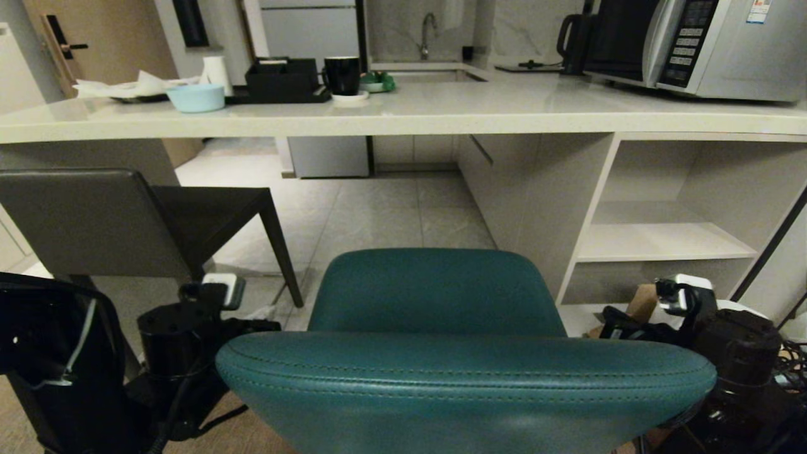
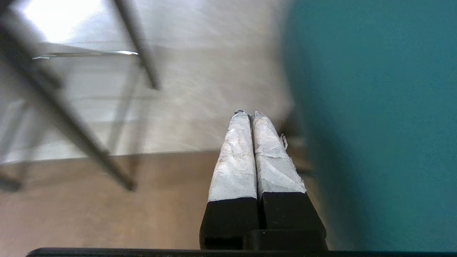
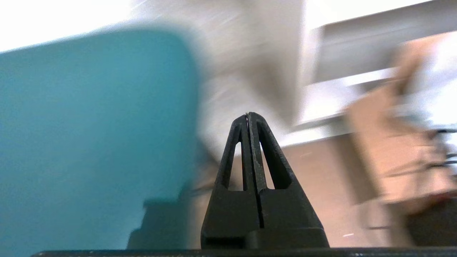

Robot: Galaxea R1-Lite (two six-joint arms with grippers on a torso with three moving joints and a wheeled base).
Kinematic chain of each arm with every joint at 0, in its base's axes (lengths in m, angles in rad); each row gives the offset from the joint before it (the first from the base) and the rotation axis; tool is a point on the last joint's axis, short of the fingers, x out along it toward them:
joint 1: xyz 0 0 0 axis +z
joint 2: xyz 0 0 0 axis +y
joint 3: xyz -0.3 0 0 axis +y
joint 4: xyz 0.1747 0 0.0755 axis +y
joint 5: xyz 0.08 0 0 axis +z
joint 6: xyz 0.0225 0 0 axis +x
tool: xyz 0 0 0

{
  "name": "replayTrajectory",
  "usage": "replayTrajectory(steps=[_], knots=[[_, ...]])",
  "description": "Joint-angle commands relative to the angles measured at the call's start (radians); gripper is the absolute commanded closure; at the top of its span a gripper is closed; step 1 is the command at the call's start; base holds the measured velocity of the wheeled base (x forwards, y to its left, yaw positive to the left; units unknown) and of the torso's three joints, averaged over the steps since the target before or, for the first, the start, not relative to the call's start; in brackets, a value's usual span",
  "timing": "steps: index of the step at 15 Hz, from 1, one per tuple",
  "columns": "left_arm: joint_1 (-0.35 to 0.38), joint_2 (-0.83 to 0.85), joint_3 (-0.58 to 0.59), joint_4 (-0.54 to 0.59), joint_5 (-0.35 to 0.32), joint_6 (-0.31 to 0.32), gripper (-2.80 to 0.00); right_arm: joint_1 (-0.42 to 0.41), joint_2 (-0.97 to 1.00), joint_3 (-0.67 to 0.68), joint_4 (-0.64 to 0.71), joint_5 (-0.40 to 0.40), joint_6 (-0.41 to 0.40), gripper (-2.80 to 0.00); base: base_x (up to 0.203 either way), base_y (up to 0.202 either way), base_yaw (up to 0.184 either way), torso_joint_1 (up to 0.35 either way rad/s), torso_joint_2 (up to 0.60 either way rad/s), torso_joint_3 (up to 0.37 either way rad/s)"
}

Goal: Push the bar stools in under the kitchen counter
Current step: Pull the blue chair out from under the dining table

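**Teal stool framed by both arms, counter edge ahead**

You've got the teal stool (image 1: 435, 296) dead centre, its seat short of the counter (image 1: 403, 116) edge, open floor (image 1: 378, 214) beyond. The grey stool (image 1: 113, 221) sits left, seat partly under. Left gripper (image 2: 249, 113) and right gripper (image 3: 249, 114) flank the teal back, jaws pressed together, holding nothing.

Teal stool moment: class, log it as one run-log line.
teal stool: before kitchen counter, not under | left gripper: shut, beside it | right gripper: shut, beside it | grey stool: left
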Motion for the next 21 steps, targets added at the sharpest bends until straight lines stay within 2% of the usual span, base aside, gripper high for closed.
replayTrajectory(steps=[1,2,4,6,8,12,13,15,18,21], knots=[[0.096,-0.057,0.001,-0.011,-0.043,0.009,0.0,-0.137,-0.044,-0.004,-0.01,-0.002,-0.031,0.0,0.0,0.0,0.0,0.0,0.0,0.0],[0.109,-0.063,0.014,-0.011,-0.057,0.012,0.0,-0.188,-0.057,0.007,-0.01,-0.002,-0.046,0.0,0.0,0.0,0.0,0.0,0.0,0.0],[0.093,-0.075,0.057,-0.011,-0.072,0.013,0.0,-0.21,-0.147,0.085,-0.01,0.003,-0.08,0.0,0.0,0.0,0.0,0.0,0.0,0.0],[0.031,-0.107,0.122,-0.011,-0.102,0.011,0.0,-0.203,-0.259,0.172,0.001,0.013,-0.143,0.0,0.0,0.0,0.0,0.0,0.0,0.0],[-0.03,-0.109,0.134,-0.011,-0.11,0.009,0.0,-0.19,-0.413,0.171,0.127,0.021,-0.175,0.0,0.0,0.0,0.0,0.0,0.0,0.0],[-0.048,-0.07,0.053,-0.011,-0.129,0.009,0.0,-0.044,-0.73,0.132,0.563,0.058,-0.182,0.0,0.0,0.0,0.0,0.0,0.0,0.0],[-0.047,-0.067,0.053,-0.011,-0.129,0.008,0.0,-0.008,-0.78,0.127,0.631,0.075,-0.176,0.0,0.0,0.0,0.0,0.0,0.0,0.0],[-0.04,-0.067,0.049,-0.011,-0.128,0.006,0.0,0.087,-0.836,0.139,0.693,0.139,-0.17,0.0,0.0,0.0,0.0,0.0,0.0,0.0],[-0.031,-0.064,0.02,-0.011,-0.124,0.005,0.0,0.198,-0.851,0.167,0.71,0.199,-0.173,0.0,0.0,0.0,0.0,0.0,0.0,0.0],[-0.026,-0.042,-0.004,-0.011,-0.121,0.008,0.0,0.27,-0.853,0.172,0.689,0.268,-0.166,0.0,0.0,0.0,0.0,0.0,0.0,0.0]])
